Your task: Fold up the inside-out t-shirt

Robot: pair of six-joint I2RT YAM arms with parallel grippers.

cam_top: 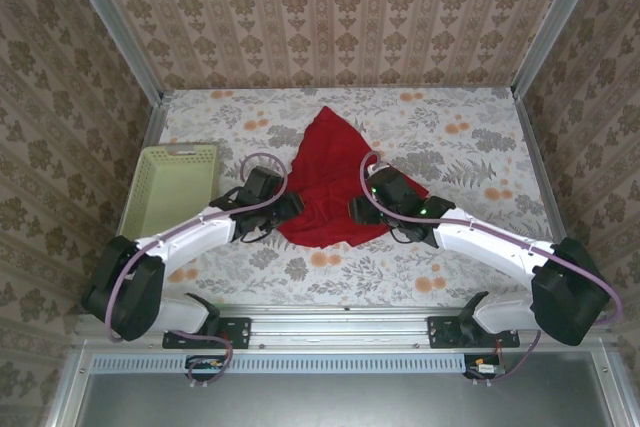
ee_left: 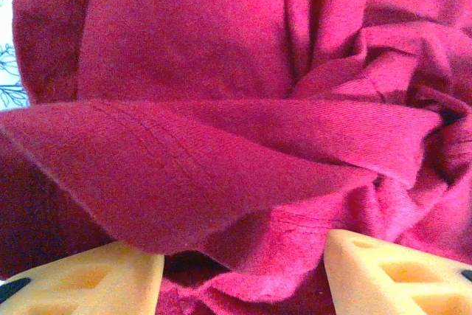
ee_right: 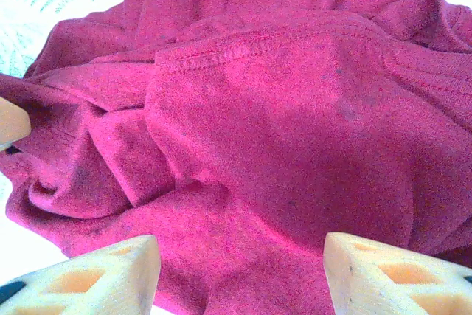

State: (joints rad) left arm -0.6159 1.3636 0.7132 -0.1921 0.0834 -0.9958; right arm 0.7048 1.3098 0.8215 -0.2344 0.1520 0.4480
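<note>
inside-out t-shirt [cam_top: 325,172], plain red soft cloth, lies crumpled mid-table on the floral-patterned tabletop [cam_top: 460,147], right of a pale green plastic basket [cam_top: 180,151]. left gripper [ee_left: 243,260] is spread apart, cloth bunched before its yellow fingers [ee_left: 96,278]. right gripper [ee_right: 242,252] is spread wide over the cloth, gripping nothing.

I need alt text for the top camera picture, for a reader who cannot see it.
A crumpled red t-shirt lies on a flower-patterned table, with the left gripper and right gripper at its near sides. A pale green basket stands left of it.
</note>
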